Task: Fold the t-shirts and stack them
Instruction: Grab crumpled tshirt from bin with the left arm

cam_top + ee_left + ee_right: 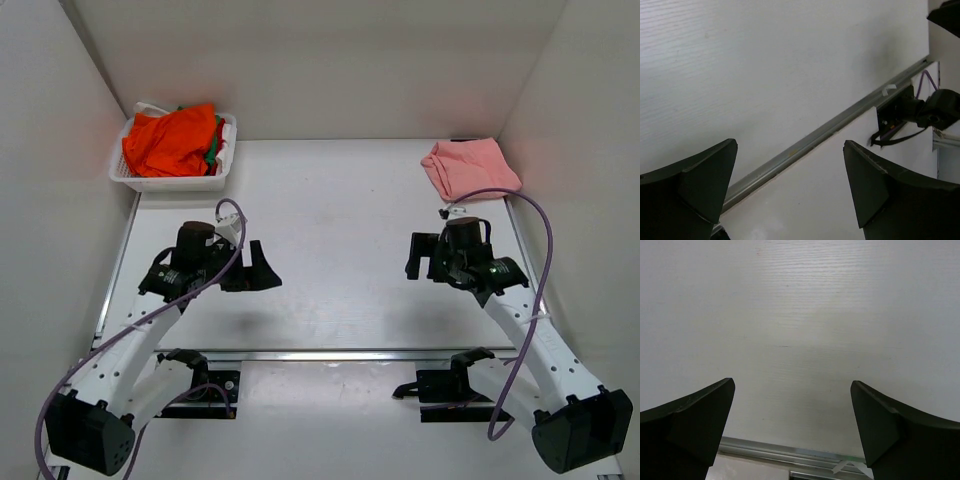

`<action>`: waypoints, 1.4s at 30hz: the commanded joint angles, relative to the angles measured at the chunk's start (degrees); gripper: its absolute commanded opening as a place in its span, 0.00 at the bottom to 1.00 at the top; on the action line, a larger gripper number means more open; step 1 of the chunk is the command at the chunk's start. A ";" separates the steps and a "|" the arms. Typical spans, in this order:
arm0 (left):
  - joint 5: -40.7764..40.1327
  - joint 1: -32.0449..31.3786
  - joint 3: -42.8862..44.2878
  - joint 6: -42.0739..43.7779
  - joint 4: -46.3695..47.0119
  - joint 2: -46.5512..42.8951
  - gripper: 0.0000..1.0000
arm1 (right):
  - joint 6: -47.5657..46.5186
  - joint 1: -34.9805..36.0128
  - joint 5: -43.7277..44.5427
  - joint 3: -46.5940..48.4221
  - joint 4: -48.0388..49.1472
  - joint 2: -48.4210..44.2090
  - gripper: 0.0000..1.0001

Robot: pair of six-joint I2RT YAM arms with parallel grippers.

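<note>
overhead only: white mesh basket (168, 182) in the far left corner of the table (340, 215). bright orange-red t-shirt (168, 142) crumpled on top, spread along the basket's length, left to right. a sliver of green t-shirt (212, 153) shows at its right edge, mostly buried. neither wrist view catches any cloth.

left gripper (262, 268) hangs over bare table, jaws spread wide, holding nothing. its wrist view shows the metal rail (810, 141) running diagonally between the fingers (700, 185).

right gripper (413, 256) likewise wide and empty, with the rail low in its wrist view.

pale pink t-shirt (470, 168) lies folded flat at far right, just beyond the right gripper. a purple cable (528, 205) arcs across its near edge. the shirt is near-square, so we cannot call its long axis.
</note>
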 commanded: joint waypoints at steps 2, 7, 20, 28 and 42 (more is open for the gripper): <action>7.87 1.27 3.52 1.63 2.46 -3.19 0.99 | -0.32 1.11 -1.08 5.12 1.31 2.72 0.99; 0.40 7.70 19.47 5.85 2.39 8.36 0.99 | 0.64 1.72 -6.43 8.11 2.01 5.00 0.99; -10.36 24.65 71.28 -1.94 6.76 61.90 0.88 | -2.51 0.14 -9.43 16.10 4.30 14.14 1.00; -23.27 25.02 74.82 -3.02 23.44 74.41 0.42 | -3.48 1.46 -11.71 24.02 6.40 27.06 0.99; -25.93 25.98 88.94 -6.44 23.24 88.82 0.69 | -3.22 0.67 -12.95 28.33 6.67 34.27 0.99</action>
